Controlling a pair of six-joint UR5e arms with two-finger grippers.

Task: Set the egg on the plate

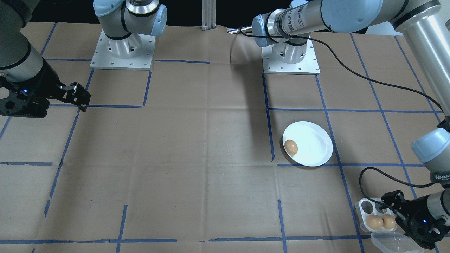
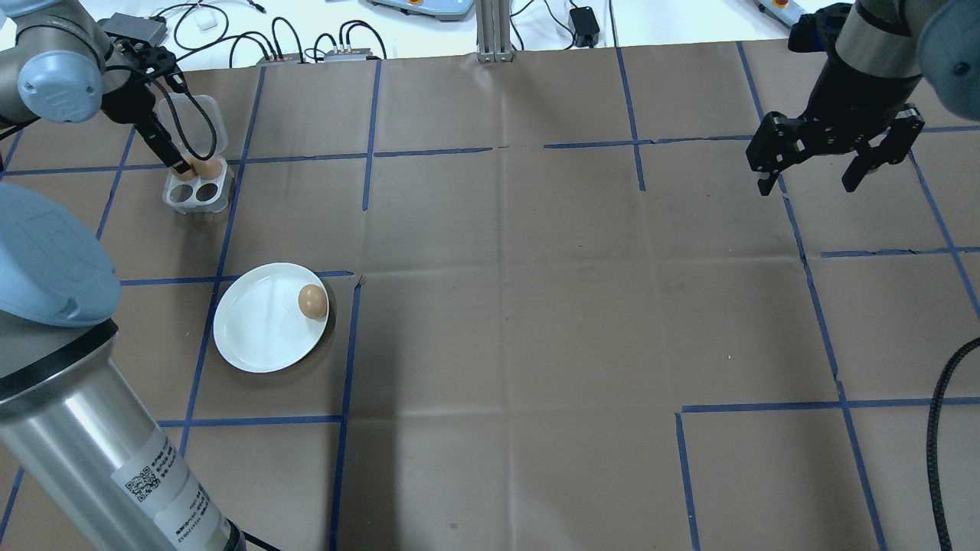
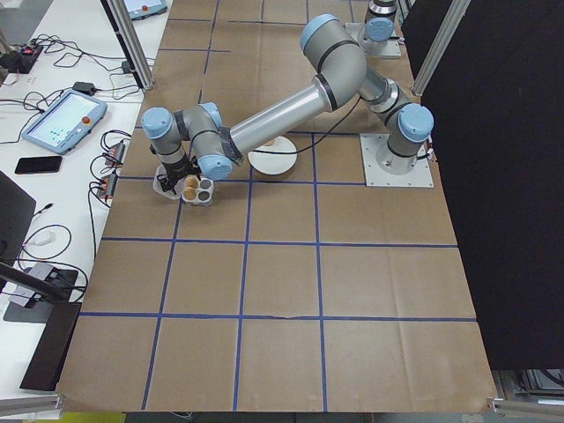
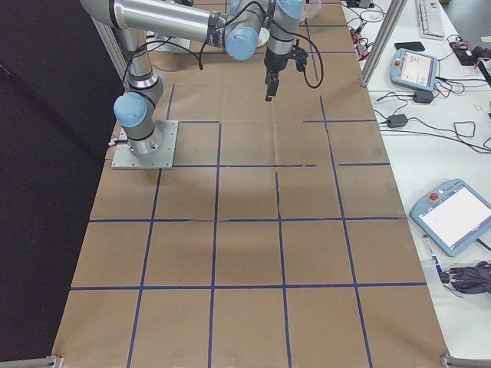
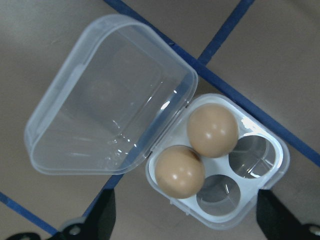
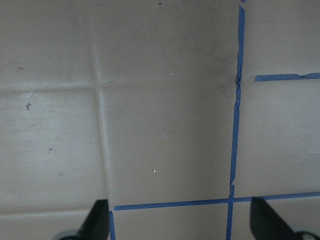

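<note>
One brown egg lies on its side on the white plate, against the rim; its long axis cannot be told. The left wrist view shows the egg box clearly: two eggs, two empty cups, lid open. Left gripper spread above it; right gripper spread, empty.

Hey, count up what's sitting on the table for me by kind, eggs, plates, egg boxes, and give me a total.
Eggs: 3, one on the plate, two in the egg box
Plates: 1, white
Egg boxes: 1, clear, lid open, two cups empty
Total: 5
</note>
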